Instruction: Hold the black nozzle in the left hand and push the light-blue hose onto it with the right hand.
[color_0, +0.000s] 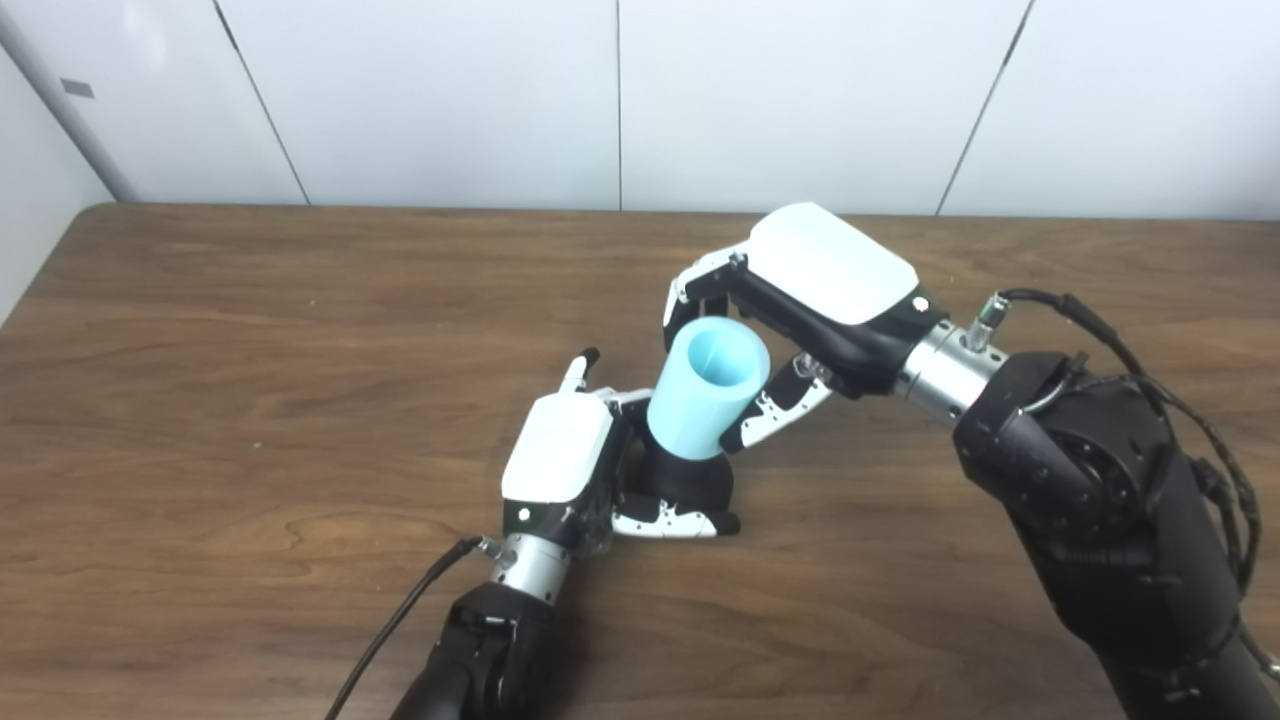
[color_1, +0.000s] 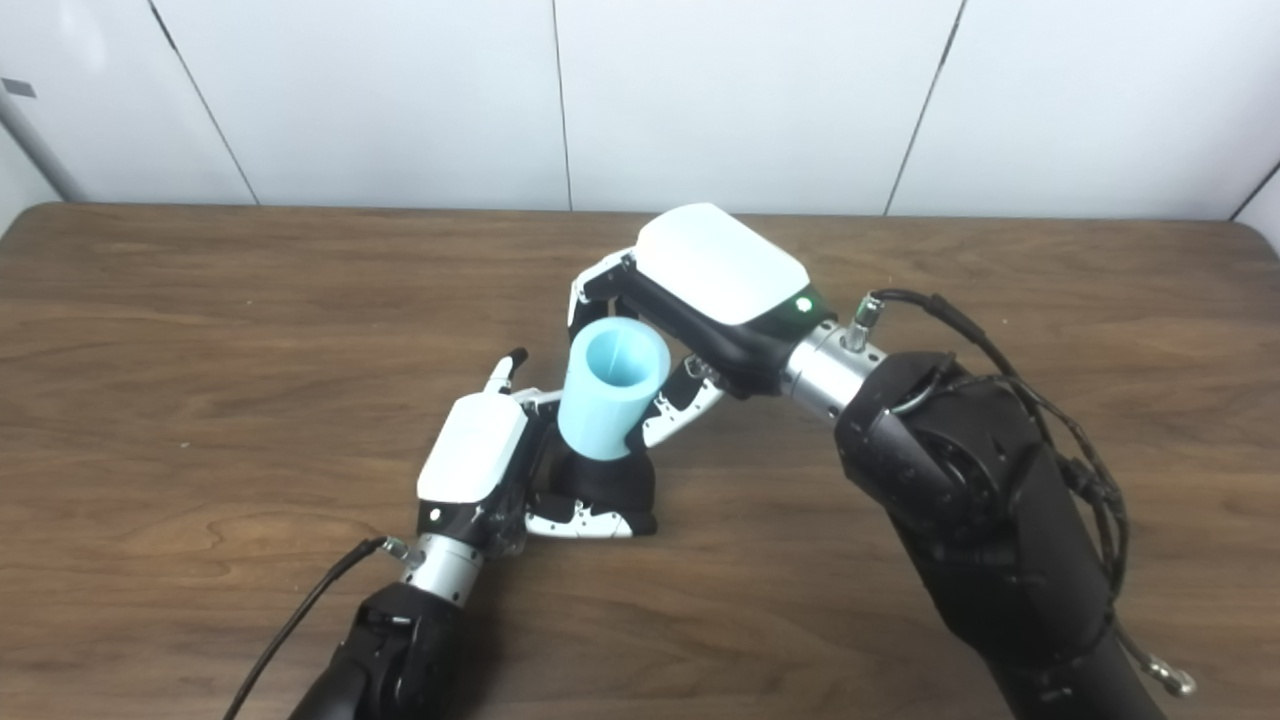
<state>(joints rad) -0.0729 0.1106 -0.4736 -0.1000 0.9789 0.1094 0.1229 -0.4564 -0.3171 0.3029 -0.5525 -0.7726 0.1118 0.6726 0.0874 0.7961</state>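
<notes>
The black nozzle (color_0: 690, 478) stands on the wooden table (color_0: 200, 400) near the middle, with my left hand (color_0: 560, 455) shut around its base from the left. The light-blue hose (color_0: 708, 388), a short open tube, sits tilted on top of the nozzle with its lower end over the black part. My right hand (color_0: 800, 290) reaches in from the right and is shut on the hose, fingers behind its upper rim and thumb under its right side. Most of the nozzle is hidden by the hose and my left hand.
White wall panels (color_0: 620, 100) rise behind the table's far edge. A black cable (color_0: 400, 620) runs from my left wrist toward the front edge. Bare wood lies to the left and far right of the hands.
</notes>
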